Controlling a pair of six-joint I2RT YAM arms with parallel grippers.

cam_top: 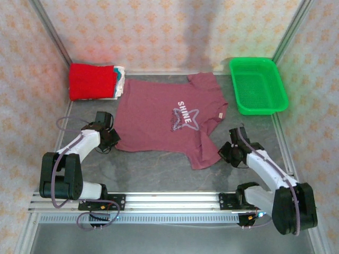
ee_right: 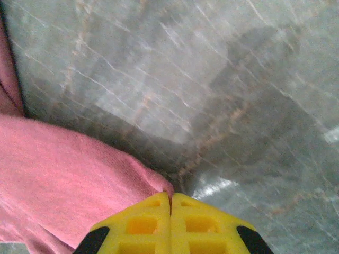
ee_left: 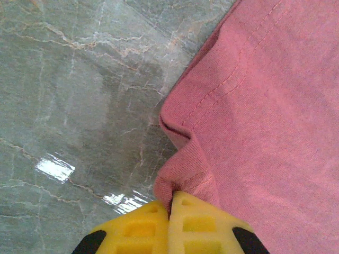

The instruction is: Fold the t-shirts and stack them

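Clearly both pairs are clenched on cloth. The left fingers (ee_left: 140, 230) pinch a hem corner of the maroon t-shirt (cam_top: 159, 114), which spreads flat on the table (ee_left: 63, 79) ahead of them and to their right. The right fingers (ee_right: 201, 225) nip only a thin edge of what looks like a sleeve, just at their tips. That shallow bite could slip once the fold is lifted, dropping one side and skewing it. The folded red shirt (cam_top: 91, 80) lies well beyond the left fingers.

Both your arms reach forward, low.
Left gripper (ee_left: 170, 201) pinching the shirt (ee_left: 265, 132), fingers together; right gripper (ee_right: 170, 198) likewise clamped on it.
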